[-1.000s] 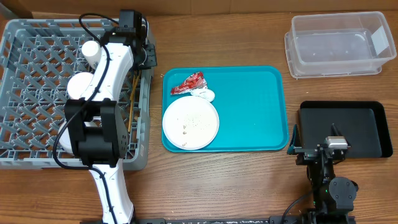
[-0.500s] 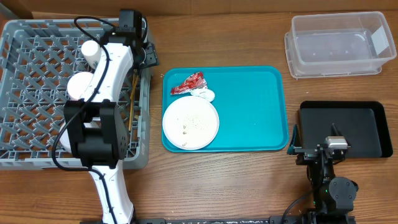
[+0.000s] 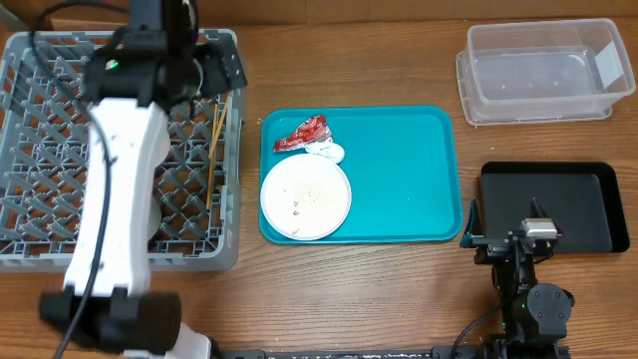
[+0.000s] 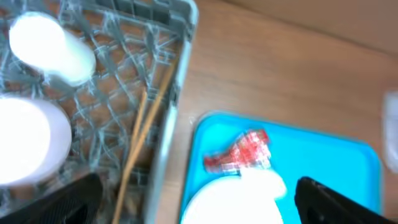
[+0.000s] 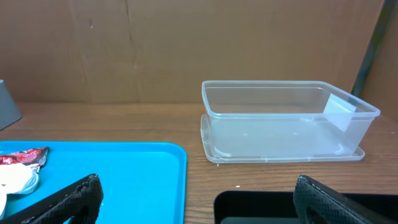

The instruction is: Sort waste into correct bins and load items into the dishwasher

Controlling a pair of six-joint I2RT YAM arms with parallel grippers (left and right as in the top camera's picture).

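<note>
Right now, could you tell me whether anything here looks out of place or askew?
Nothing is spilled or broken. The chopsticks lie slanted and slightly splayed on the dish rack floor, by the wall nearest the teal tray. The red wrapper and white scrap sit on that tray, beside the crumb-flecked plate.

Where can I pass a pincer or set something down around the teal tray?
Free: right half of the teal tray, from the white plate to its right rim; bare wood between tray and clear tub. Crowded: its left side, with plate, red wrapper, white scrap.
</note>
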